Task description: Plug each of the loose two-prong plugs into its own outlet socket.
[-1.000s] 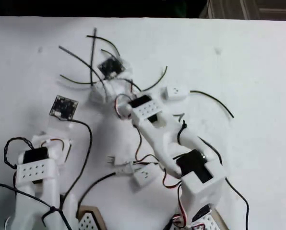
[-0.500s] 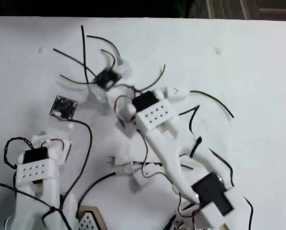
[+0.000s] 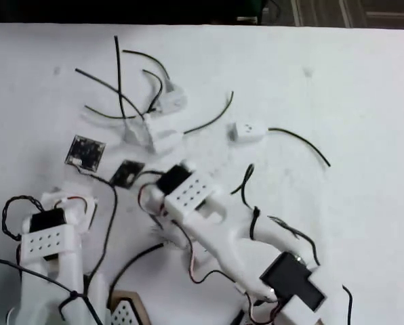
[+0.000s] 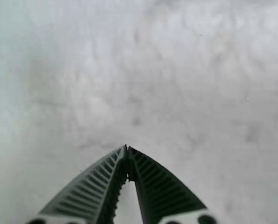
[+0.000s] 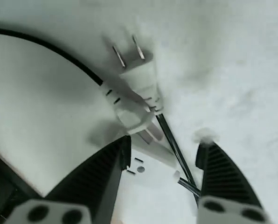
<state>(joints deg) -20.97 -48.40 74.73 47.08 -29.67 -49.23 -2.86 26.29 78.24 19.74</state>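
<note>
Jaws of right gripper [image 5: 163,147] wide apart, holding nothing, socket [image 5: 146,164] between them, plug [image 5: 138,79] just past the tips with prongs pointing away, black cord [image 5: 59,53] beside it, left gripper [image 4: 128,156] pinched closed and empty over the table [image 4: 185,70].

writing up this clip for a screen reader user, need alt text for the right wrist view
A white two-prong plug lies unplugged on the white table, prongs bare, just ahead of the open right gripper. A black cord passes between the gripper's dark ribbed fingers, beside another white plastic piece.
</note>
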